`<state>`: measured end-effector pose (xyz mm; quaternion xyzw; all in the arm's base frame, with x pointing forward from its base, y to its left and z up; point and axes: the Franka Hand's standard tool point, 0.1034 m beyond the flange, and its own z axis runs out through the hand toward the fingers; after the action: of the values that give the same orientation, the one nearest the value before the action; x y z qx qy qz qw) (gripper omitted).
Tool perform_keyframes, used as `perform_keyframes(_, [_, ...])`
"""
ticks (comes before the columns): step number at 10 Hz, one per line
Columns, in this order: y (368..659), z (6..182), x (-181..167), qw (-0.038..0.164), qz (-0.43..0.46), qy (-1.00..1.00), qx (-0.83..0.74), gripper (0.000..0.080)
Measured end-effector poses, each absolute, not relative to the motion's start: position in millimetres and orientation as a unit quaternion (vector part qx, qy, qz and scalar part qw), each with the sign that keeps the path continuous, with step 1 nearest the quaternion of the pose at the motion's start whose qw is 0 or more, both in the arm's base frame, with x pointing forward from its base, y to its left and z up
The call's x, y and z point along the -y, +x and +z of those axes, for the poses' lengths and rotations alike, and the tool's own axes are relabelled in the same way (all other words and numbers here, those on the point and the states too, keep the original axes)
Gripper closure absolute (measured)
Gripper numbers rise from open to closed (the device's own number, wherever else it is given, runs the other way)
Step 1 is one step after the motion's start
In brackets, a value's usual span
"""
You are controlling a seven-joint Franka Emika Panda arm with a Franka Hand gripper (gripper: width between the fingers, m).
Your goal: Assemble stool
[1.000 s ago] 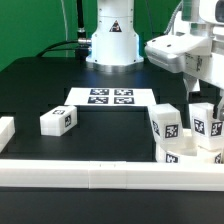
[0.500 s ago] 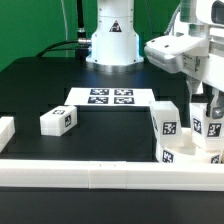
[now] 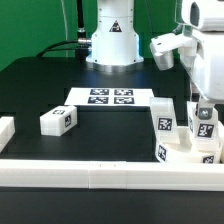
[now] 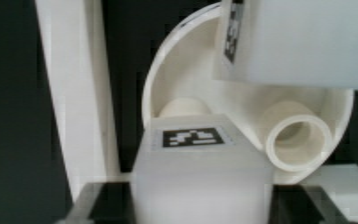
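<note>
My gripper [image 3: 204, 108] is shut on a white stool leg [image 3: 205, 130] at the exterior view's right, near the front rail. The wrist view shows this tagged leg [image 4: 197, 150] between my dark fingers [image 4: 101, 196]. The round white seat [image 3: 164, 120] lies flat beneath the held leg, and its curved rim [image 4: 179, 60] shows in the wrist view. An empty round socket of the seat [image 4: 304, 140] lies beside the held leg. One more tagged leg [image 3: 58, 120] lies loose at the exterior view's left.
The marker board [image 3: 110, 97] lies flat at the middle back. A long white rail [image 3: 90, 172] runs along the front, with a short piece [image 3: 5, 130] at the left. The rail also shows in the wrist view [image 4: 69, 90]. The robot base [image 3: 110, 40] stands behind.
The arm has barely moved, and the gripper has closed on the leg. The seat beneath it has shifted slightly.
</note>
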<state>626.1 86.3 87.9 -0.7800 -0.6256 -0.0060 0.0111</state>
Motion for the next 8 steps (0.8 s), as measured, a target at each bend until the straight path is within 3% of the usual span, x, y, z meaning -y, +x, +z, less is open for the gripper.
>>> perform_keyframes(3, [623.2, 88.3, -82.5, 0.048, 0.0, -0.878, 0.476, 0.0462])
perform_keyframes(8, [623.4, 88.4, -83.9, 0.047, 0.007, -0.943, 0.328, 0.0461])
